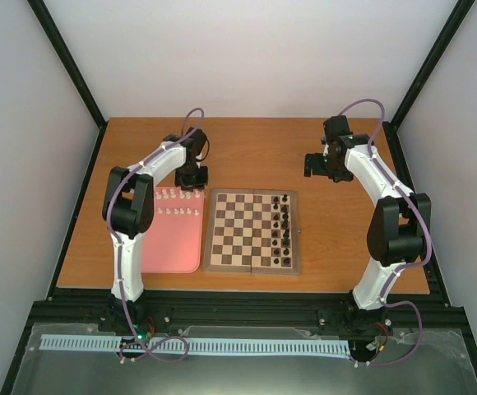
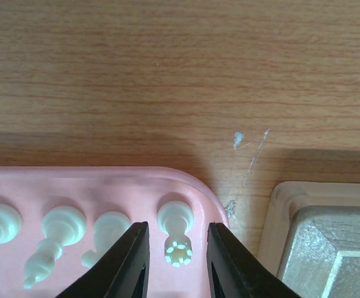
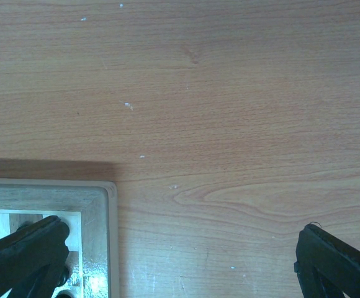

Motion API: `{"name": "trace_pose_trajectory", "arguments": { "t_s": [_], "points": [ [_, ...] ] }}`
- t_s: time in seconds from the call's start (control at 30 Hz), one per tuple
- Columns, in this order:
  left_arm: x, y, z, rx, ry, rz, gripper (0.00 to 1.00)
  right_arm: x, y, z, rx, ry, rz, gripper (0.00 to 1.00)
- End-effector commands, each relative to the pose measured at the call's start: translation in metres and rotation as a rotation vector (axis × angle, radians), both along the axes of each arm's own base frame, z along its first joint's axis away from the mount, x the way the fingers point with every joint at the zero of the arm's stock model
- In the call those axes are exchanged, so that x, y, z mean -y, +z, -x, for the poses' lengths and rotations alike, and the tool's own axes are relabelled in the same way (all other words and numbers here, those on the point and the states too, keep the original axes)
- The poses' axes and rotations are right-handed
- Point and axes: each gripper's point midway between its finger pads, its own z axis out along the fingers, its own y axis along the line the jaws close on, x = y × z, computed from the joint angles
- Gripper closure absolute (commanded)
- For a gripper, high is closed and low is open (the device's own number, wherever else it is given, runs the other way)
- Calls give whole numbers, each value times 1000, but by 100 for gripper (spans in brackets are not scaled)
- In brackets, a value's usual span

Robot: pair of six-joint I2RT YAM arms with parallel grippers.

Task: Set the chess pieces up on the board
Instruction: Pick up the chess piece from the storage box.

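left gripper [image 1: 191,176] hangs low over the far right corner of the pink tray [image 1: 173,247]. its two black fingers [image 2: 127,264] are partly open and stand on either side of one crowned white piece [image 2: 177,239]. a thin gap shows on each side of that piece, so it is between the fingers but not gripped. the other white chess pieces [image 2: 61,225] stand to its left, in two short rows across the far end of the tray. the chessboard [image 1: 238,232] lies just right of the tray on the wooden table [image 1: 247,152], and its tan corner sits close beside the left arm's right finger. black pieces [image 1: 285,226] line the board's right side in two columns, and the rest of its squares are bare. right gripper [image 1: 317,164] hovers off the board's far right corner, spread wide and holding nothing.
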Motion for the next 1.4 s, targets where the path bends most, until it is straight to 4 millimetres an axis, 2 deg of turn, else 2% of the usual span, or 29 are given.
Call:
{"name": "trace_pose_trajectory", "arguments": {
  "t_s": [0.0, 0.33, 0.7, 0.83, 0.97, 1.2, 1.37],
  "points": [
    [4, -3, -7, 14, -9, -6, 73, 3, -4, -1, -7, -1, -2, 0],
    [5, -8, -10, 7, -17, -11, 74, 4, -2, 0, -3, -1, 2, 0],
    [6, -6, -8, 1, -27, -24, 94, 4, -2, 1, -3, -1, -2, 0],
    [7, -6, -5, -4, -31, -29, 94, 4, -1, 1, 1, -2, -5, 0],
    [7, -5, -3, -5, -33, -37, 99, 4, -1, 2, 0, -2, -5, 0],
    [3, 19, 3, 4, -30, -57, 99, 3, 0, 3, 6, 1, -12, 0],
    [13, 42, 9, 32, -54, -44, 99, 2, 1, 3, 7, 1, -16, 0]
  ]
}}
